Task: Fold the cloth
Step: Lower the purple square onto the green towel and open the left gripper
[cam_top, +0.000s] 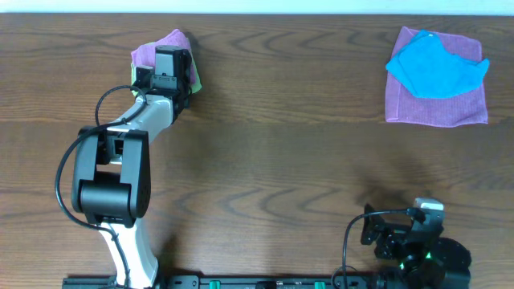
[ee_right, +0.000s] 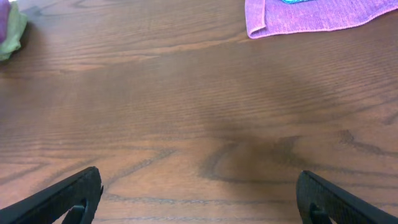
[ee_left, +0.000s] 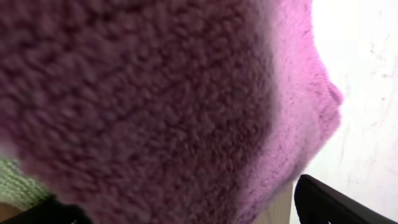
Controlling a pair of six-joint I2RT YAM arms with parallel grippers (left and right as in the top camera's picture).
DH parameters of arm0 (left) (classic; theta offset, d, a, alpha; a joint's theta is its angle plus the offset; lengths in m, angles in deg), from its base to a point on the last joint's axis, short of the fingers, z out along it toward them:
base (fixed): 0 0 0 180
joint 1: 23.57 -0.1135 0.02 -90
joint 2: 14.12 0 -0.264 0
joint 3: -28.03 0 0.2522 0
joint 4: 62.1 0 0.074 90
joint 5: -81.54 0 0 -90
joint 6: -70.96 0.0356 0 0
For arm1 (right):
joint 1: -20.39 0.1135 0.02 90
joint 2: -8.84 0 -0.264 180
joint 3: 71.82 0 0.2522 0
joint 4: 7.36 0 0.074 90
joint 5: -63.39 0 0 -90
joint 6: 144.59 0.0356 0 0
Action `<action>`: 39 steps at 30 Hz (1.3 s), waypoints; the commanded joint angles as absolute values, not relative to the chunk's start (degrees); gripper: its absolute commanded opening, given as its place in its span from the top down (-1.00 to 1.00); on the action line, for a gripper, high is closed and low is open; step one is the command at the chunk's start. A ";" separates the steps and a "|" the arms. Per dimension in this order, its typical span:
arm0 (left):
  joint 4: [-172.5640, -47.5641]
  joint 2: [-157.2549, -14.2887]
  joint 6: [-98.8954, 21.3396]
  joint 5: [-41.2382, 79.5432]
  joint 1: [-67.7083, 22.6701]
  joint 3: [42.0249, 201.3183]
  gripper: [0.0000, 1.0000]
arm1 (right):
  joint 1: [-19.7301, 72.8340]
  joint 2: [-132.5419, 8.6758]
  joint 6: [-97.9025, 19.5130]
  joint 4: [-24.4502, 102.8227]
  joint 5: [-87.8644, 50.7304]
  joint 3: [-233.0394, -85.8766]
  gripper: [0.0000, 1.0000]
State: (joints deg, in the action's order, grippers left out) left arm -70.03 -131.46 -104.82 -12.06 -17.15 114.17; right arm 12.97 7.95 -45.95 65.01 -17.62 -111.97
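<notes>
The left arm [cam_top: 120, 172] rises from the near edge of the desk [cam_top: 289, 160] and reaches toward its far left corner. The left end effector [cam_top: 166, 68] points down there, jaws spread wide. The right arm [cam_top: 418, 253] sits folded at the desk's near right edge. The right end effector [ee_right: 199, 186] is held well above the desk, jaws also wide apart.

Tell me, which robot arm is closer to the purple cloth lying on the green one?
Left. The left gripper hangs right over the purple cloth on the green cloth, at the table's far left. The right gripper sits open near the front right, well away from it.
</notes>
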 commanded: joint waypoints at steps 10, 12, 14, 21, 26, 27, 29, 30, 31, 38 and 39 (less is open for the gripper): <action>-56.74 -130.59 -94.22 -9.87 -18.68 114.72 -0.91 | 13.30 8.41 -45.40 64.94 -17.81 -111.91 -0.99; -58.78 -130.11 -94.24 -9.87 -19.03 114.72 -0.90 | 13.30 8.41 -45.40 64.92 -17.81 -111.91 -0.98; -61.90 -129.23 -94.28 -9.94 -19.21 114.72 -0.90 | 13.30 8.41 -45.40 64.92 -17.81 -111.91 -0.99; -69.60 -126.22 -94.24 -10.31 -19.86 114.72 -0.90 | 13.30 8.41 -45.42 64.94 -17.81 -111.91 -0.98; -71.96 -123.66 -94.13 -9.87 -19.84 114.72 -0.91 | 13.30 8.41 -45.40 64.92 -17.81 -111.91 -0.99; -73.60 -122.81 -94.13 -9.87 -19.84 114.72 -0.91 | 13.30 8.41 -45.40 64.92 -17.81 -111.91 -0.99; -78.62 -120.43 -93.87 -9.76 -19.84 114.72 -0.91 | 13.30 8.41 -45.40 64.94 -17.81 -111.91 -0.99; -81.57 -118.98 -93.52 -9.52 -19.84 114.72 -0.91 | 13.30 8.41 -45.40 64.94 -17.81 -111.91 -0.98; -84.59 -117.48 -93.02 -9.41 -19.84 114.72 -0.90 | 13.30 8.41 -45.40 64.94 -17.81 -111.91 -0.98; -100.11 -106.52 -79.79 -7.56 -18.81 114.72 -0.91 | 13.30 8.41 -45.40 64.94 -17.81 -111.91 -0.99; -102.69 -105.28 -77.08 -7.27 -18.09 114.72 -0.90 | 13.30 8.41 -45.40 64.94 -17.81 -111.91 -0.99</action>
